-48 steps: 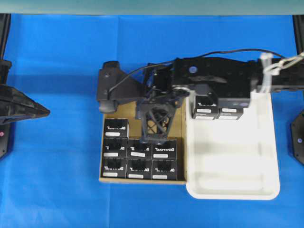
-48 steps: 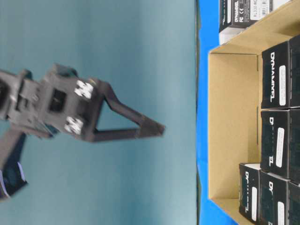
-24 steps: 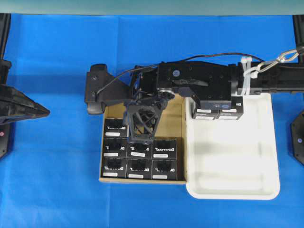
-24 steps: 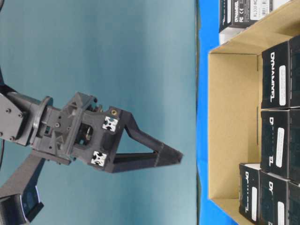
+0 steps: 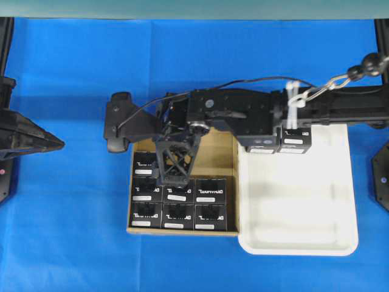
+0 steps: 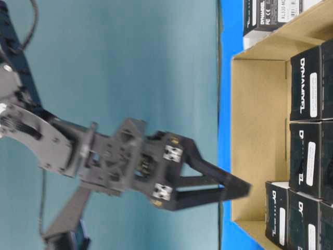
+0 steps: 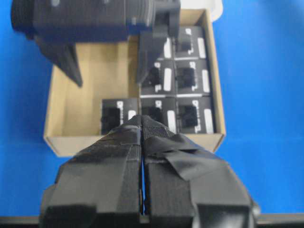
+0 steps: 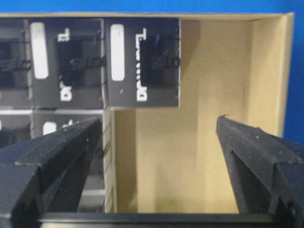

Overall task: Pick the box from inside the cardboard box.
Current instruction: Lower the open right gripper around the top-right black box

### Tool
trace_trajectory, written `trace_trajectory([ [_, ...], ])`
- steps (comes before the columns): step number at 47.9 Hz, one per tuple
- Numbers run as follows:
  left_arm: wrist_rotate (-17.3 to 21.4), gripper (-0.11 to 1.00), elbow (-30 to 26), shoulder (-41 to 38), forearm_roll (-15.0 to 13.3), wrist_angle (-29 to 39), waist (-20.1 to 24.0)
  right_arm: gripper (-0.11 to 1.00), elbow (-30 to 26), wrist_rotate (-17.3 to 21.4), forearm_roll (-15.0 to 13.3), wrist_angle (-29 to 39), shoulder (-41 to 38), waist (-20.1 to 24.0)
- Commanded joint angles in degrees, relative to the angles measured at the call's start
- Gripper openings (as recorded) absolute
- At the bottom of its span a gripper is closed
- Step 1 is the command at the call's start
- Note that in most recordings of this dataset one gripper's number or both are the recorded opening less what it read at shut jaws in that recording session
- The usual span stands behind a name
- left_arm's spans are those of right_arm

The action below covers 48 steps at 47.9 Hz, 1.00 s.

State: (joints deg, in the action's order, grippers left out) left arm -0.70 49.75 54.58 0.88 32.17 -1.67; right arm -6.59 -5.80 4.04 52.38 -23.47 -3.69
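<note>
Bright, even light with soft shadows; the table-level arm is motion-blurred, wrist-view foregrounds out of focus.

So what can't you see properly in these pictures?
- Overhead: the right gripper covers part of the cardboard box, so the black boxes can't be counted.
- Table-level: the arm is blurred and the black boxes are cut off by the edge.
- Left wrist: the left gripper hides the near blue cloth.

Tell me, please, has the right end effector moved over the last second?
Yes. In the overhead view the right end effector has shifted left across the cardboard box, and its jaws have opened.
</note>
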Motion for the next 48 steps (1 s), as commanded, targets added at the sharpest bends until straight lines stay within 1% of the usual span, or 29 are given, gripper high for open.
trace_trajectory([
  [1,0.0,-0.05,-1.6,-0.4,0.1,-0.4,-0.1,0.97,-1.2,0.1,0.2,-0.4,-1.1,0.1],
  [18,0.0,-0.05,-1.4,-0.4,0.1,-0.4,-0.1,0.97,-6.0,0.7,0.2,0.2,-5.5,-0.1],
  [35,0.1,-0.05,-1.2,-0.4,0.0,-0.3,-0.1,0.97,-7.3,0.7,0.2,0.8,-7.6,-0.1],
  [48,0.2,-0.05,-1.1,-0.4,0.0,-0.4,-0.1,0.97,-10.6,0.4,0.3,4.0,-9.1,-0.4],
])
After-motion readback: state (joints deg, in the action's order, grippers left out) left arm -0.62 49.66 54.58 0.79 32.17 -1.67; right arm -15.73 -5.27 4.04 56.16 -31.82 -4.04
